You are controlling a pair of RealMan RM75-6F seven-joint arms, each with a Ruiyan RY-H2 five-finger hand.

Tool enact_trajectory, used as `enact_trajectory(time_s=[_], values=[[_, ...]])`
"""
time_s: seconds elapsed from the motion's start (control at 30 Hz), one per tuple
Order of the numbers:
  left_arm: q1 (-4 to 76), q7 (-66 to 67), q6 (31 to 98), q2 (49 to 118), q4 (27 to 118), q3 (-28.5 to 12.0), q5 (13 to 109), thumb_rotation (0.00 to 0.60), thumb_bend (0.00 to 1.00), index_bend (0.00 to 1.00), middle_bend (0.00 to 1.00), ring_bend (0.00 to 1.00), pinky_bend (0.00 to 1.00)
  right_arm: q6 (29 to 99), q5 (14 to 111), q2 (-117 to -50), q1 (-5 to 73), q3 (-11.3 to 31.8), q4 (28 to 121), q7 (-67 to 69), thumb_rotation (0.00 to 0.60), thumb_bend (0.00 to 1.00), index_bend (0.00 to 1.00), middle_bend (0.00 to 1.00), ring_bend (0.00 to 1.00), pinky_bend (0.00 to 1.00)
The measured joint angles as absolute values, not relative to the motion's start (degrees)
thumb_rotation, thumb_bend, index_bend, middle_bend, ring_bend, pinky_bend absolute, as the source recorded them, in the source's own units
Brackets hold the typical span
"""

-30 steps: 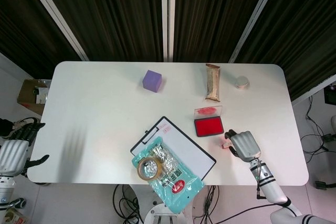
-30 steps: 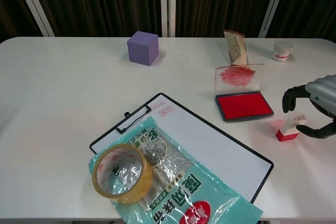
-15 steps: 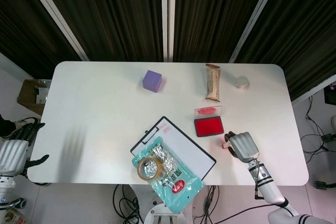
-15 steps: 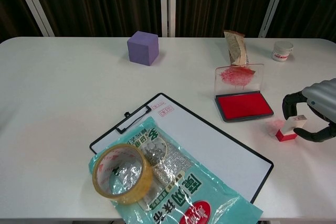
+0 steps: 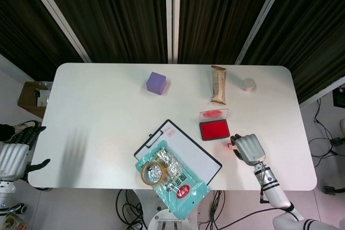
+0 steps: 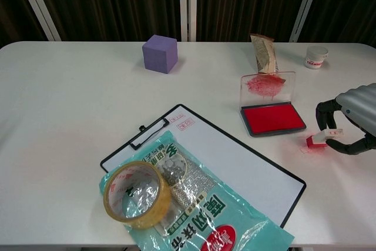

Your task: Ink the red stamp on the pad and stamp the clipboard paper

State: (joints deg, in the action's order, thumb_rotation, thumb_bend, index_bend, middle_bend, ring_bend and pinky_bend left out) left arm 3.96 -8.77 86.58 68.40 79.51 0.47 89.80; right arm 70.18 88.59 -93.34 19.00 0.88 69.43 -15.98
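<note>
The red stamp (image 6: 318, 140) with a white top leans tilted on the table, right of the open ink pad (image 6: 273, 118). My right hand (image 6: 355, 118) pinches its white top between thumb and fingers. From above, the right hand (image 5: 249, 148) covers most of the stamp (image 5: 233, 145), just below the ink pad (image 5: 214, 130). The clipboard (image 6: 235, 163) lies front centre, its lower part covered by a green cleaning-cloth bag (image 6: 200, 216) and a tape roll (image 6: 136, 194). My left hand (image 5: 13, 157) hangs off the table's left edge, fingers apart, holding nothing.
The pad's clear lid (image 6: 267, 86) stands upright, smeared with red. A purple cube (image 6: 160, 53), a brown packet (image 6: 264, 54) and a small white jar (image 6: 316, 57) sit along the back. A faint red ink smudge marks the table under the stamp.
The stamp went from upright to tilted as my right hand's thumb and fingers closed on its top. The left hand has stayed still.
</note>
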Motion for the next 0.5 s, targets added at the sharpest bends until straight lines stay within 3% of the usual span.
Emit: enact_trajectory(time_s=[0.27,0.5], values=[[3.8,-8.9,86.8,68.2,79.6,0.5,89.8,0.600,0.00,0.15,0.16,0.13,0.24,70.6,88.9,-92.7,21.6,3.8,69.9,-12.6,0.600,0.39,0.77,0.67,0.85,1.00],[3.6,-8.8,86.7,68.1,79.6,0.5,89.4,0.600,0.00,0.15,0.16,0.13,0.25,60.4,85.4,-88.9,27.3,7.0,73.9,-9.6,0.600,0.47,0.87,0.74,0.85,1.00]])
